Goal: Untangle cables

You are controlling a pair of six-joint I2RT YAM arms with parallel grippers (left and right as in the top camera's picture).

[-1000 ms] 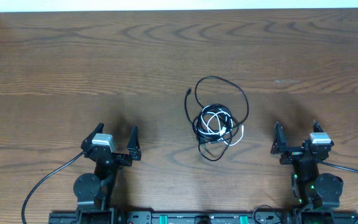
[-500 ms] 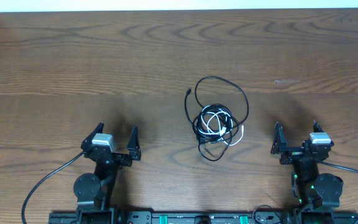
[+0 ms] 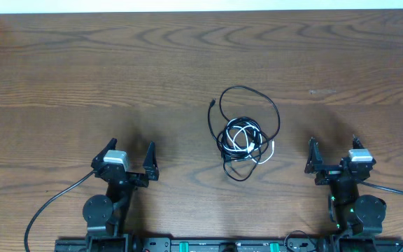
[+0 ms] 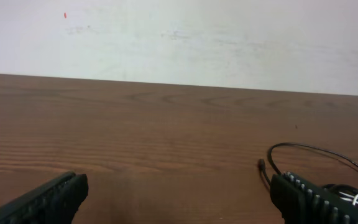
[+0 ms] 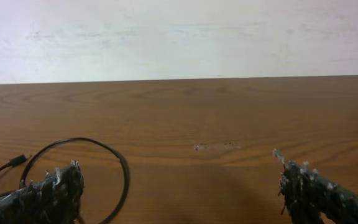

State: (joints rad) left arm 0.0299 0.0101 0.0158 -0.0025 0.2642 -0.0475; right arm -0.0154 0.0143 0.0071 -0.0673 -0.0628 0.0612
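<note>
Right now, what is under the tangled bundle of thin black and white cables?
Only the brown wooden table shows beneath the tangled black-and-white cable bundle. Which strand runs lowest is hidden by overlapping loops.

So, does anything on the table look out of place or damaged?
Only the cables: they lie in a tangled heap near the middle of the table, a white strand wound among the black ones and one black loop sticking out. A small pale scuff marks the wood nearby. Nothing looks spilled or broken.
</note>
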